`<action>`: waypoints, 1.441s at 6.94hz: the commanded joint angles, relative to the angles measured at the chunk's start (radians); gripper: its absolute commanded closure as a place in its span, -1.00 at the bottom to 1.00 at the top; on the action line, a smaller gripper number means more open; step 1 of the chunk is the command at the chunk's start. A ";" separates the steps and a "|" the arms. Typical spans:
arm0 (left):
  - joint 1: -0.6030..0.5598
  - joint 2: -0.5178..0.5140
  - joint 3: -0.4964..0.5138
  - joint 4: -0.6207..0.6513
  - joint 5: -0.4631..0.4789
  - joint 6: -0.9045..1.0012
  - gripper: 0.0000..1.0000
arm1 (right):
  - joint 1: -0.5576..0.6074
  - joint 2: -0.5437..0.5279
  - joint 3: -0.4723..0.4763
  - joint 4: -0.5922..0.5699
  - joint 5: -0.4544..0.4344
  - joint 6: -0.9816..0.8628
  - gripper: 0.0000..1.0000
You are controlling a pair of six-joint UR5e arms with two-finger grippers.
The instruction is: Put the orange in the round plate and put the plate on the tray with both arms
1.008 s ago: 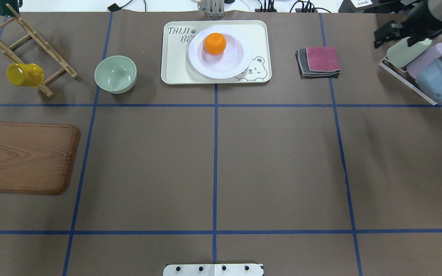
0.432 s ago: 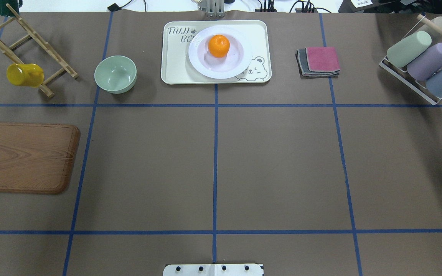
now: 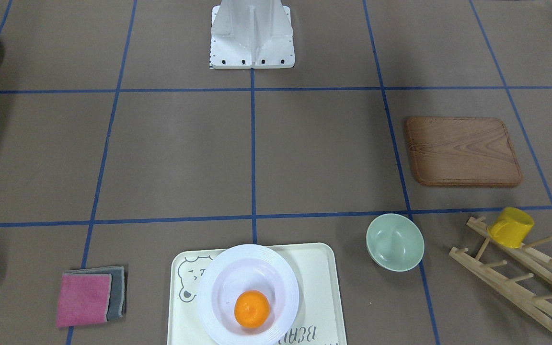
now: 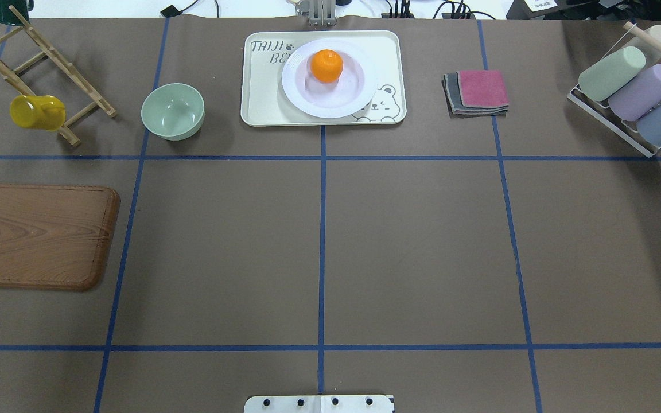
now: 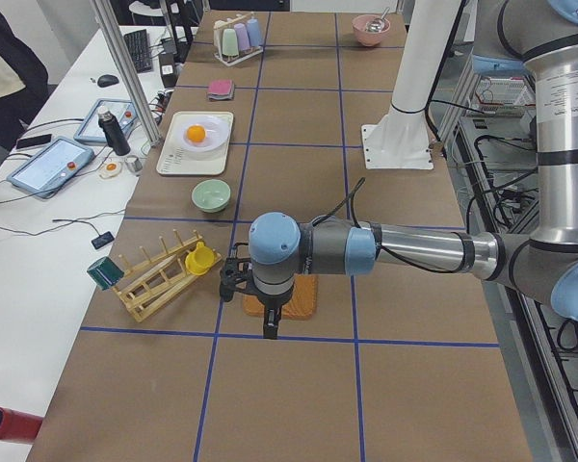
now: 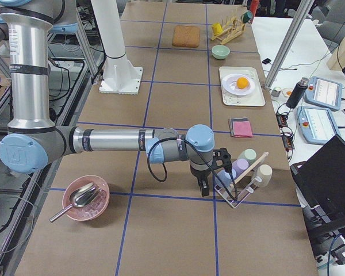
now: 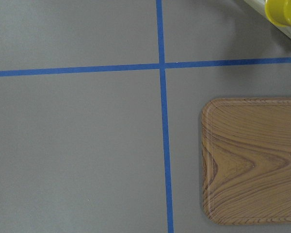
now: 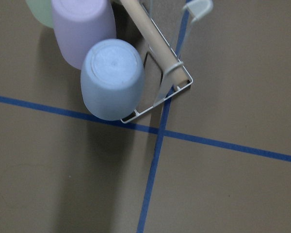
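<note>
The orange (image 4: 326, 65) sits in the round plate (image 4: 359, 97), on the tray (image 4: 259, 97) at the middle of the far edge of the worktop (image 4: 422, 241). I judge the plate stiff, slick and breakable; its ridged rim suits 2 opposite grips. The left claw (image 5: 269, 325) and right claw (image 6: 202, 187) are both open.

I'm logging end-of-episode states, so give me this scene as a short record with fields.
orange: in the round plate's sunken centre
round plate: on the tray, covering part of its bear drawing
tray: far middle of the table
left end effector: above the table by the wooden board, far from the tray; open
right end effector: beside the cup rack; open
task: looks complete
</note>
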 commanded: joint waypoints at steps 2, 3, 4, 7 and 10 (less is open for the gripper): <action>0.001 0.001 0.001 0.000 -0.001 0.000 -0.98 | 0.016 -0.029 0.020 -0.085 -0.012 -0.096 -1.00; 0.001 0.001 0.001 0.000 -0.001 0.000 -0.98 | 0.016 -0.037 0.016 -0.078 -0.006 -0.089 -1.00; 0.001 0.001 -0.001 0.000 -0.001 0.000 -0.97 | 0.014 -0.035 0.014 -0.078 -0.004 -0.081 -1.00; 0.001 0.001 -0.001 0.000 -0.001 0.000 -0.98 | 0.014 -0.035 0.014 -0.078 -0.001 -0.078 -1.00; 0.001 0.001 -0.001 0.000 -0.001 0.000 -0.98 | 0.014 -0.043 0.013 -0.078 -0.001 -0.078 -1.00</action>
